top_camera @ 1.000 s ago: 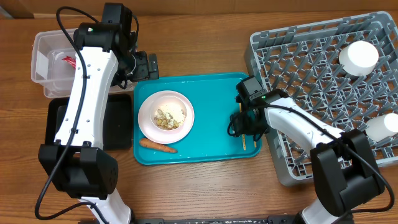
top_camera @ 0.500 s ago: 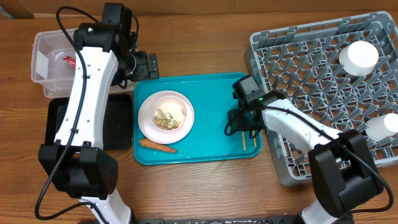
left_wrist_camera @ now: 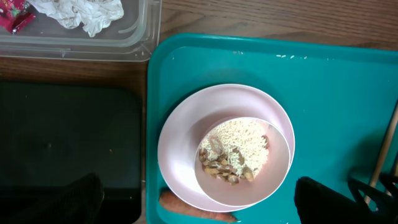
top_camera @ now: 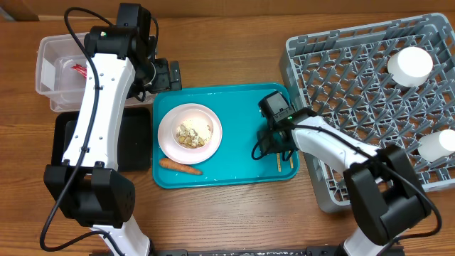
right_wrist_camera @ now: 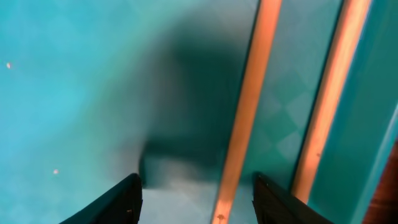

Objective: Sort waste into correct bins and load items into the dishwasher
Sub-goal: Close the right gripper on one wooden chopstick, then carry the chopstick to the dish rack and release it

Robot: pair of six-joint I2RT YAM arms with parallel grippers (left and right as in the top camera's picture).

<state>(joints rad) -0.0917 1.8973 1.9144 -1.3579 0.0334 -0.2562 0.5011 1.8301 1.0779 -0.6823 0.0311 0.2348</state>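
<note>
A white plate (top_camera: pixel 170 135) on the teal tray holds a white bowl (top_camera: pixel 193 132) of rice and beige scraps (left_wrist_camera: pixel 233 155). An orange carrot (top_camera: pixel 180 167) lies beside the plate. Two pale chopsticks (top_camera: pixel 279 162) lie at the tray's right edge. My right gripper (top_camera: pixel 272 145) is open, low over them; one chopstick (right_wrist_camera: pixel 245 124) lies between its fingers (right_wrist_camera: pixel 199 186), the other (right_wrist_camera: pixel 329 93) outside to the right. My left gripper (top_camera: pixel 165 75) is open and empty above the plate (left_wrist_camera: pixel 199 182). The clear tub (top_camera: pixel 48 71) holds a red wrapper (left_wrist_camera: pixel 12 15) and a white tissue (left_wrist_camera: pixel 81 12).
The shallow black tray (top_camera: pixel 106 139) sits left of the teal tray (top_camera: pixel 242 107). The grey dish rack (top_camera: pixel 355 85) stands at the right, with two small white cups (top_camera: pixel 410 65) in it, the second at its right edge (top_camera: pixel 435 146).
My right gripper has shifted left and slightly down over the teal tray, by the chopsticks. The left arm, plate and carrot have not moved.
</note>
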